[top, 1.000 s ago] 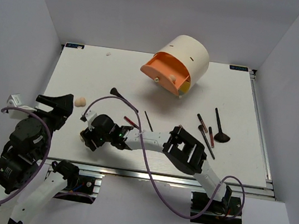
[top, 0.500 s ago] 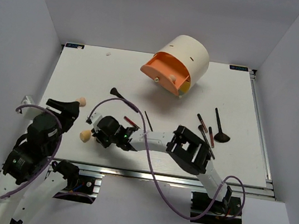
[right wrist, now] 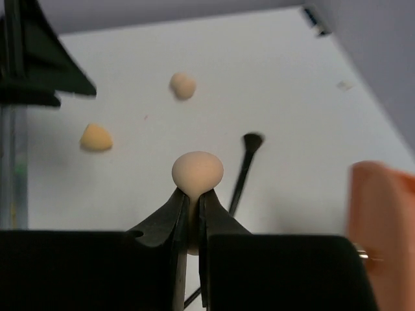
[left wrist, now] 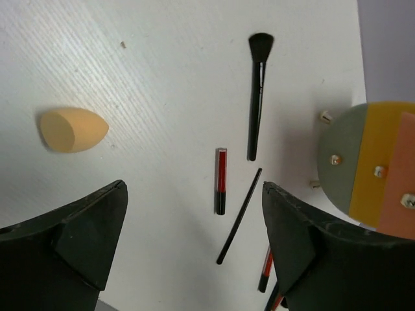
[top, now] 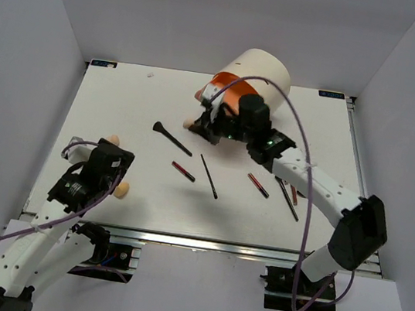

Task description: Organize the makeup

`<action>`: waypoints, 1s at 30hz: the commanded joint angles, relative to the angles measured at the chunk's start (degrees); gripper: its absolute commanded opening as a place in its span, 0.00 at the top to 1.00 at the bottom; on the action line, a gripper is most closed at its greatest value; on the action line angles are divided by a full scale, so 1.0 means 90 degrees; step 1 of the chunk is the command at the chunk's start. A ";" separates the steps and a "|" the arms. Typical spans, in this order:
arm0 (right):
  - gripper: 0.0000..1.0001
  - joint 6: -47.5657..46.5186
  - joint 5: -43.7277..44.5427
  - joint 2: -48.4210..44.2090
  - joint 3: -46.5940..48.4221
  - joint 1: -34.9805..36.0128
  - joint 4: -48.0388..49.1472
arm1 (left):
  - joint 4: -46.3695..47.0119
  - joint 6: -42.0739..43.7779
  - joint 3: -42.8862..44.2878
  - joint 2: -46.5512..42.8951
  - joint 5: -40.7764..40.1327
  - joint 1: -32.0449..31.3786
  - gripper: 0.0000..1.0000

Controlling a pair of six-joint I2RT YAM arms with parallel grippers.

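Observation:
My right gripper is shut on a beige sponge, which bulges out past the fingertips. It hangs just left of the cream case and its orange drawer. My left gripper stands open and empty low over the near left of the table. Two more sponges lie on either side of it. A black brush, a red-and-black stick, a slim black stick and another red stick lie mid-table.
More thin sticks lie under the right forearm. The right arm reaches diagonally across the table from its base at the near right. White walls close in the table on three sides.
The right gripper closed on a sponge near the left front and carried it up to the case. The left arm swung forward and down over the table, close between two sponges.

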 commanded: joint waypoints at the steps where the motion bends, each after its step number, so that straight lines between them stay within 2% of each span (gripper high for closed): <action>1: 1.00 0.0062 0.0399 -0.0151 0.0594 -0.0503 0.0149 | 0.0047 -0.0659 -0.0118 0.0298 -0.0040 -0.0013 0.05; 3: 1.00 0.0502 0.0964 0.0209 0.1073 -0.0847 -0.0239 | 0.0183 -0.0728 -0.0167 0.0425 -0.0030 -0.0012 0.03; 6: 1.00 0.0659 0.1250 0.0697 0.1856 -0.1462 -0.0729 | 0.0252 -0.0796 -0.0177 0.0650 0.0019 -0.0013 0.02; 11: 1.00 0.0533 0.1192 0.1206 0.2452 -0.2078 -0.1013 | 0.0155 -0.0641 -0.0011 0.1166 0.0252 0.0143 0.02; 13: 0.97 0.0435 0.1144 0.1412 0.2550 -0.2215 -0.1072 | 0.0174 -0.0290 0.0077 0.1402 0.0564 0.0493 0.02; 16: 0.86 0.0318 0.1007 0.1598 0.2707 -0.2274 -0.1218 | 0.0388 0.0276 0.0087 0.1822 0.1384 0.1050 0.02; 17: 0.79 0.0298 0.0958 0.1608 0.2717 -0.2284 -0.1247 | 0.0437 0.0365 0.0087 0.1890 0.1492 0.1120 0.02; 19: 0.67 0.0259 0.0890 0.1617 0.2697 -0.2274 -0.1248 | 0.0438 0.0502 0.0165 0.1998 0.1542 0.1198 0.02; 20: 0.58 0.0249 0.0841 0.1617 0.2697 -0.2274 -0.1248 | 0.0428 0.0550 0.0194 0.2027 0.1552 0.1227 0.02; 25: 0.32 0.0308 0.0811 0.1569 0.2658 -0.2294 -0.1228 | 0.0253 0.0464 0.0146 0.2135 0.1611 0.1315 0.02; 30: 0.30 0.0415 0.0675 0.1432 0.2658 -0.2342 -0.1209 | 0.0057 0.0249 0.0126 0.2320 0.1660 0.1462 0.02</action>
